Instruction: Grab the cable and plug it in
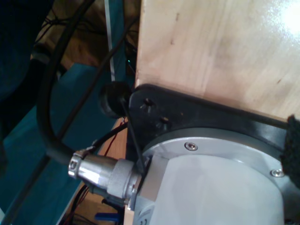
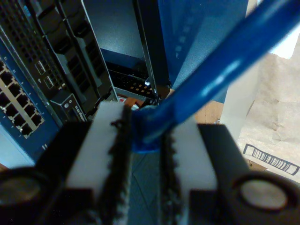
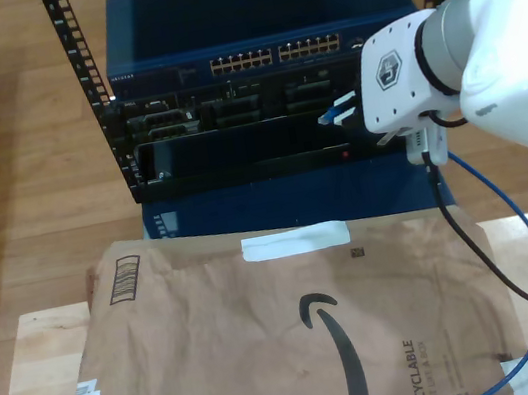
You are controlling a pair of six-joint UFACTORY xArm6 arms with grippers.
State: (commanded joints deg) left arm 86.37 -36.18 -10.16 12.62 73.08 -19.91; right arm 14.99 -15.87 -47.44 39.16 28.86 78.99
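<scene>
my second gripper [image 2: 145,136] has its jaws clenched on the cable [image 2: 211,75], the white pads pinching the blue line near its end while the rest runs up and away from the jaws. in the exterior view the same arm reaches in from that view's right, holding the cable's tip [image 3: 336,114] just in front of the rack equipment [image 3: 229,112], level with the dark modules below the row of ports [image 3: 271,55]; the blue line hangs down from the gripper and loops onto the brown paper packaging [image 3: 267,339] lying on the desk [image 3: 39,367]. so the grab looks done and the step in hand is the approach to a socket. the plug itself is too small and blurred to tell how it is turned, or whether it already touches the panel. the next move calls for lining the plug squarely with one free port and pushing straight in, gently, since the thin cable could bend or slip between the pads. my first gripper's camera looks at an arm base [image 1: 220,187] with a black cable connector [image 1: 98,171] at the desk edge; i cannot tell its jaws' state.
</scene>
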